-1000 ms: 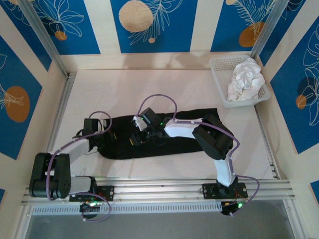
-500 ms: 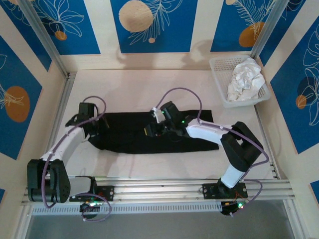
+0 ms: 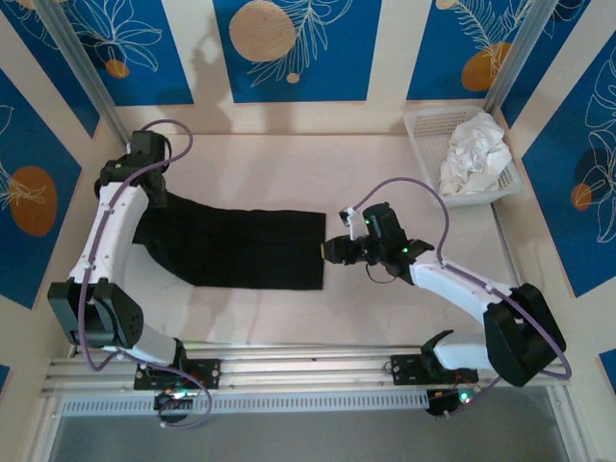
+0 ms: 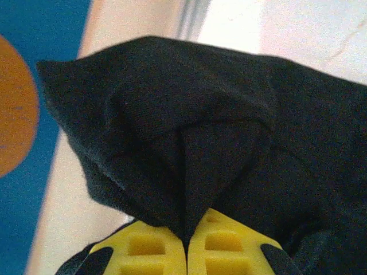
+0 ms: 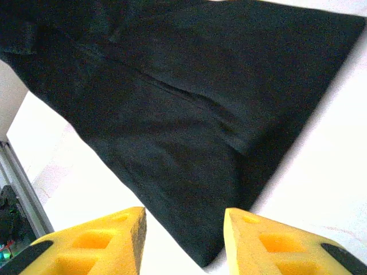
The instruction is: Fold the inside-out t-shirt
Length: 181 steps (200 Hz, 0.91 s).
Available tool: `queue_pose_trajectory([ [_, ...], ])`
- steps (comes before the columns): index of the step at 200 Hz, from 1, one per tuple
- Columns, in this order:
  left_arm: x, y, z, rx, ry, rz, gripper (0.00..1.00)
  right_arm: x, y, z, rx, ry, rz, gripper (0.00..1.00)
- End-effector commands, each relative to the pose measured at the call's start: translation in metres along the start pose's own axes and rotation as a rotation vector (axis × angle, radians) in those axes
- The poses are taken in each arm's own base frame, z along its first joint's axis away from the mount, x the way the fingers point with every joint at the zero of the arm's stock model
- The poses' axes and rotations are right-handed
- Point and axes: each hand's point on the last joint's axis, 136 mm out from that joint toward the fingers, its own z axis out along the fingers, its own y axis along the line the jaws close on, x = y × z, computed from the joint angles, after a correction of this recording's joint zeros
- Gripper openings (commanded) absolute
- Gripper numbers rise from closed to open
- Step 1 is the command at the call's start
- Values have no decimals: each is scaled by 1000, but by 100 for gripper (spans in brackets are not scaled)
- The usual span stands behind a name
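Right wrist view: right fingers (image 5: 109, 235) stand part open and empty, and the nearest corner of the inside-out t-shirt (image 5: 172, 86) lies in the gap between them, seemingly untouched.
T-shirt position: a flat black band on the tabletop (image 3: 289, 164), running from the centre toward the far-left corner.
Left fingers (image 4: 149, 246): pressed shut on a bunched fold of the shirt's left end, held up at the far-left corner.
Change: a second ago both pairs of fingers were over the shirt at mid-table. The cloth has since been drawn left and away, and the right fingers have backed off past its right edge.
Meaning: probably a straightening drag, with the folding itself not yet done.
Far right: basket (image 3: 420, 159) holding white cloth (image 3: 474, 154), well apart from the work.
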Motion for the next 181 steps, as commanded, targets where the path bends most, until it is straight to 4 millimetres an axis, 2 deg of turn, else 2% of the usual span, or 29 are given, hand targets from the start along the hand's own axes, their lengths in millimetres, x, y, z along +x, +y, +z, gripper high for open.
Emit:
queue_pose_trajectory([
  [1, 15, -3, -4, -118, 78, 177, 0, 6, -3, -9, 2, 7, 13, 42],
  [22, 18, -35, -18, -84, 70, 232, 0, 7, -4, -12, 14, 10, 1, 42],
  [48, 31, -93, -43, 32, 71, 277, 0, 10, -10, -14, 41, 22, -3, 42],
  [68, 48, -163, -62, 178, 69, 309, 0, 12, -17, -15, 61, 24, 6, 42],
  [96, 68, -284, -85, 464, 93, 315, 0, 16, -23, -15, 70, 33, 25, 42],
  [99, 70, -299, -89, 510, 95, 312, 4, 16, -24, -15, 71, 34, 28, 42],
  [103, 71, -317, -94, 565, 100, 308, 13, 17, -25, -15, 74, 35, 29, 42],
  [109, 71, -338, -98, 629, 113, 296, 33, 17, -26, -14, 76, 37, 32, 42],
  [113, 70, -350, -100, 662, 118, 282, 43, 17, -26, -14, 76, 37, 36, 42],
  [120, 67, -366, -106, 720, 125, 278, 52, 19, -26, -13, 71, 42, 41, 42],
  [127, 60, -371, -108, 730, 112, 272, 60, 19, -26, -12, 66, 43, 46, 42],
  [136, 47, -366, -108, 699, 75, 266, 68, 18, -25, -10, 62, 43, 54, 42],
  [153, 35, -349, -116, 696, 20, 250, 72, 18, -23, -5, 52, 43, 68, 42],
  [165, 37, -336, -123, 734, -11, 226, 75, 17, -26, -1, 59, 43, 91, 42],
  [181, 53, -317, -125, 789, -8, 179, 76, 8, -26, 9, 54, 37, 117, 43],
])
